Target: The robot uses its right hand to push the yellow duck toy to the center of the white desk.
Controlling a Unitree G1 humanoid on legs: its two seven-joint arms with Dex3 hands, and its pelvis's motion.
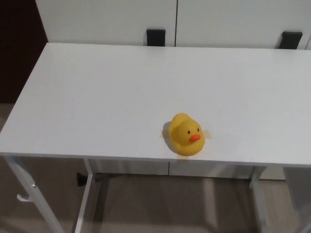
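Observation:
A yellow duck toy (184, 134) with an orange beak stands upright on the white desk (121, 92), close to the desk's front edge and a little right of its middle. Its beak faces the front edge. Pale tape marks show on the desk surface just around the duck. Neither of my hands nor any part of my arms shows in the head view.
White panels stand behind the desk, with two black brackets (156, 37) (291, 39) at their foot. The desk's white legs (29, 194) and crossbars show below the front edge. A dark wall area (19, 43) lies at the far left.

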